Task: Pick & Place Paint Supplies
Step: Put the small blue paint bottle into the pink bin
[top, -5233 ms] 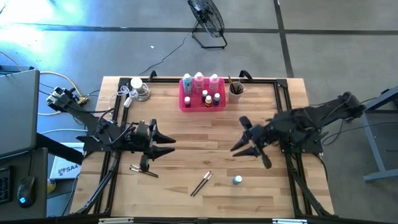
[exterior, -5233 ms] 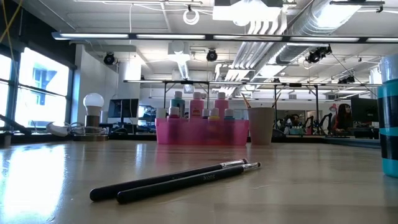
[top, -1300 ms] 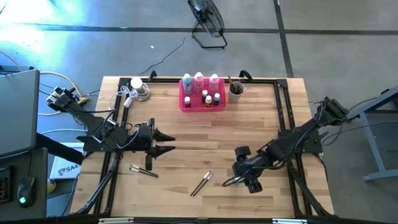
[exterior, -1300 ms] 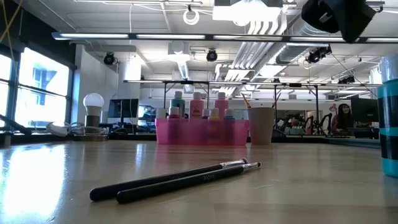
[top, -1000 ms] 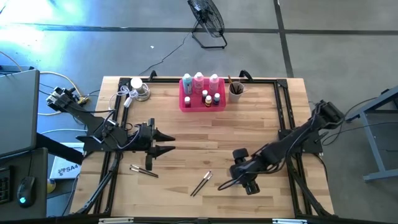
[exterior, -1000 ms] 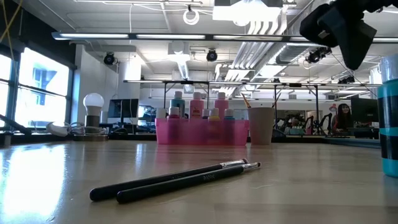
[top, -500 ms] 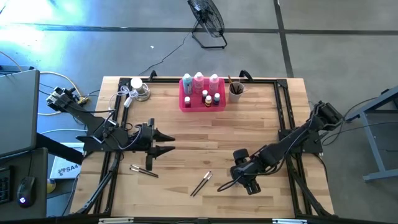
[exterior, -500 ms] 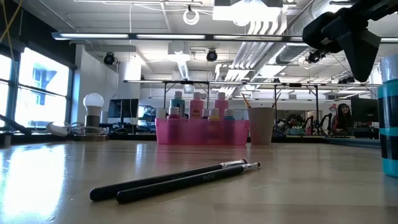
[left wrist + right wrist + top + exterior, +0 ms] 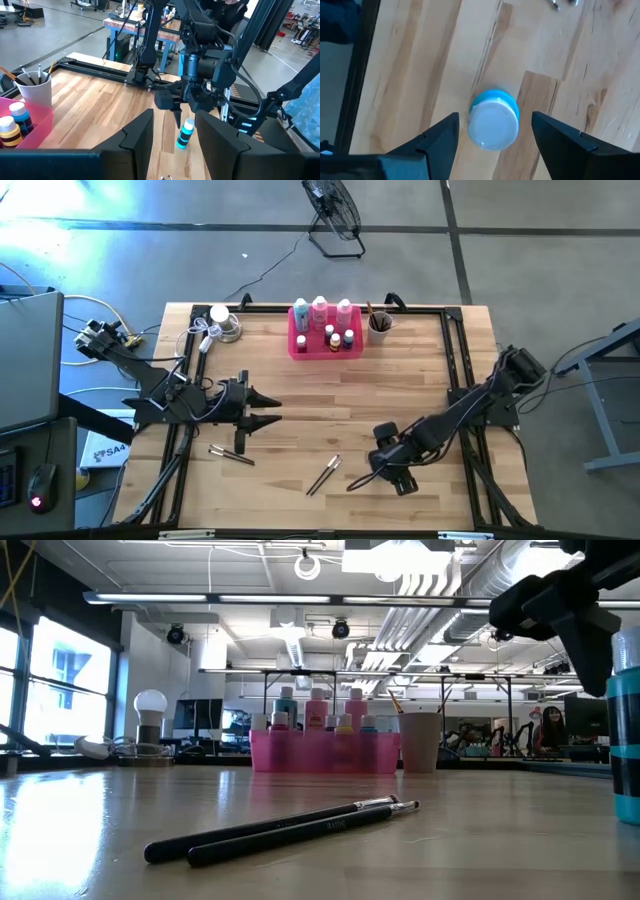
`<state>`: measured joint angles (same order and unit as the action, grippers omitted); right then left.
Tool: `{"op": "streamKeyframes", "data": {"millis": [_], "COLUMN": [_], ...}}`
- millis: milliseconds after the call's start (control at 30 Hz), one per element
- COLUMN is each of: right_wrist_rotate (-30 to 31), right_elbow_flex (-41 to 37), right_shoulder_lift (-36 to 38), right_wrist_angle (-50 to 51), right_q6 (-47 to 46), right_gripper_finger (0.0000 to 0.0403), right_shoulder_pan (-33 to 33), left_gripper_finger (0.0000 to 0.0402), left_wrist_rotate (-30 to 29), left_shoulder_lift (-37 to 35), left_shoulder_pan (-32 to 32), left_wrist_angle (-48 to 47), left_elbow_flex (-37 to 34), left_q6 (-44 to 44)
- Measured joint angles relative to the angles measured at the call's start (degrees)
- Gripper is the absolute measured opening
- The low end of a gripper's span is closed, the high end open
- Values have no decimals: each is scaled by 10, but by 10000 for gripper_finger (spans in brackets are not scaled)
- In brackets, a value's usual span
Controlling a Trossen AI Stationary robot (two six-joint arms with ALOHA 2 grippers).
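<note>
On the left of the wooden table (image 9: pixel 300 395) the left gripper (image 9: pixel 268 411) hangs above the boards, jaws parted and holding nothing. Just in front of it lies one pair of dark-handled paintbrushes (image 9: pixel 231 453), touching each other. Farther right, near the front middle, lies a second pair of paintbrushes (image 9: pixel 324 474), side by side; in the low view one handle bears pale printing too small to read. That makes four loose brushes.

At the back middle stands the pink tray (image 9: pixel 296 344). It holds three taller white-capped bottles (image 9: pixel 319 310) in a row and four tiny bottles (image 9: pixel 334 340) in front of them. Their labels cannot be read. Just right of the tray stands one pale cup (image 9: pixel 379 326) with thin brushes upright in it; their number cannot be told.

One lamp bulb (image 9: pixel 219 314) sits at the back left corner beside a coil of white cable.

To the right of the second pair, the right gripper (image 9: pixel 384 472) hangs straight above one small teal bottle (image 9: pixel 492 119) with a white cap, standing upright on the wood near the front. Its fingers (image 9: pixel 437 137) are spread wide on either side of the cap, clear of it; the bottle is not grasped.
</note>
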<state>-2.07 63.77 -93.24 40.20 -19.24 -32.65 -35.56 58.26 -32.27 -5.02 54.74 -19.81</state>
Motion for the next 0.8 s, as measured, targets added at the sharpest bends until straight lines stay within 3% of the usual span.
{"op": "streamKeyframes", "data": {"millis": [800], "right_wrist_rotate": [-10], "right_elbow_flex": [0], "right_shoulder_lift": [0], "right_wrist_angle": [-19], "right_q6": [-4], "right_gripper_finger": [242], "right_shoulder_pan": [0], "left_gripper_finger": [148], "left_wrist_rotate": [0], "left_shoulder_lift": [0], "left_shoulder_pan": [0], "left_wrist_angle": [-8], "left_elbow_flex": [0], "left_q6": [0]}}
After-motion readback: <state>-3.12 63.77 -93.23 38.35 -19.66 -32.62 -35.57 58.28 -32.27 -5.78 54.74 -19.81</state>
